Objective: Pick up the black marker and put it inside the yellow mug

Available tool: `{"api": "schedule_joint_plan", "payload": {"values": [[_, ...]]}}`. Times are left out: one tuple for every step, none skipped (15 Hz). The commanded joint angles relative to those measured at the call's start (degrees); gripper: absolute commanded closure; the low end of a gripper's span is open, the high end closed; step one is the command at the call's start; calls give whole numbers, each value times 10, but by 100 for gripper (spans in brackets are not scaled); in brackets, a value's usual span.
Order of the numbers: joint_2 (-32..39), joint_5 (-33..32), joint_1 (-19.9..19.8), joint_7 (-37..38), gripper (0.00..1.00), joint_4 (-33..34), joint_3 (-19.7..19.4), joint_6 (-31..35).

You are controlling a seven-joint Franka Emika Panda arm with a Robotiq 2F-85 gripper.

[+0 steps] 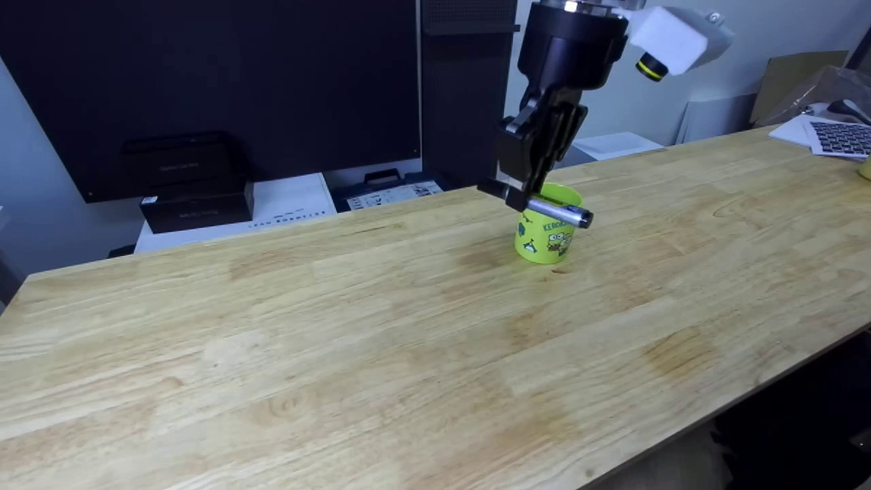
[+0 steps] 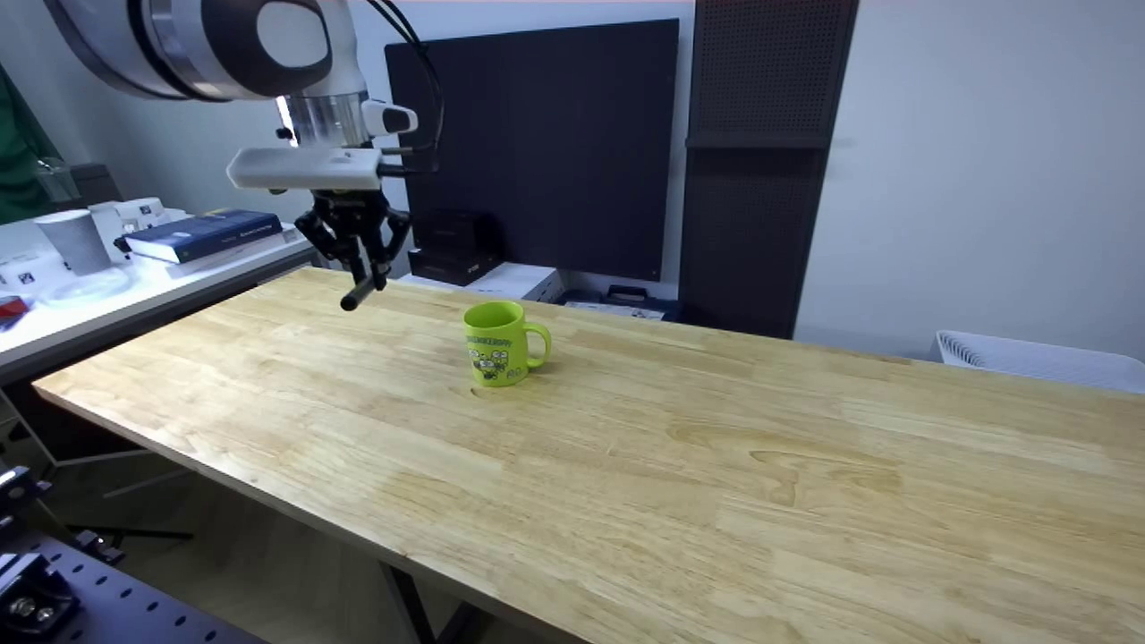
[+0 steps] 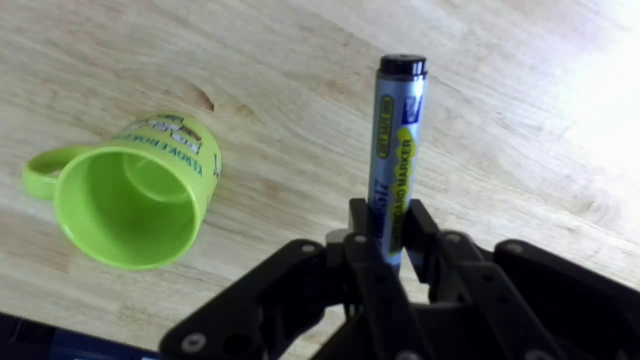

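Observation:
The black marker (image 3: 398, 145) has a silver-grey printed body and black ends. My gripper (image 3: 387, 220) is shut on it around the body, with the silver end sticking out. In an exterior view the marker (image 1: 561, 211) lies nearly level in the gripper (image 1: 520, 196) and overlaps the mug in the picture. In an exterior view the gripper (image 2: 369, 268) holds the marker (image 2: 358, 295) above the table, left of the mug. The yellow mug (image 2: 497, 353) stands upright with its handle out to the side. It also shows in an exterior view (image 1: 541, 241) and, at left, in the wrist view (image 3: 207, 150); its visible inside holds nothing.
The wooden table (image 1: 306, 340) carries the mug. A keyboard (image 1: 844, 139) and a part of a yellow object (image 1: 865, 169) are at the far right. Dark boxes (image 1: 197, 204) stand behind the table. A side desk holds a blue book (image 2: 206, 234) and a grey cup (image 2: 76, 241).

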Motion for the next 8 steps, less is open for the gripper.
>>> {"api": "schedule_joint_plan", "payload": {"values": [[7, 54, -28, 4, 95, 56, -10, -130], [5, 58, -31, 16, 95, 66, -22, -161], [2, 48, -31, 39, 95, 74, -40, -178], [0, 38, -33, 61, 95, 83, -55, -192], [-3, 27, -35, 81, 95, 89, -72, -196], [-4, 18, -38, 98, 95, 98, -87, -201], [-3, 23, -43, 111, 95, 111, -98, -217], [0, 32, -48, 122, 95, 122, -106, -232]]}}
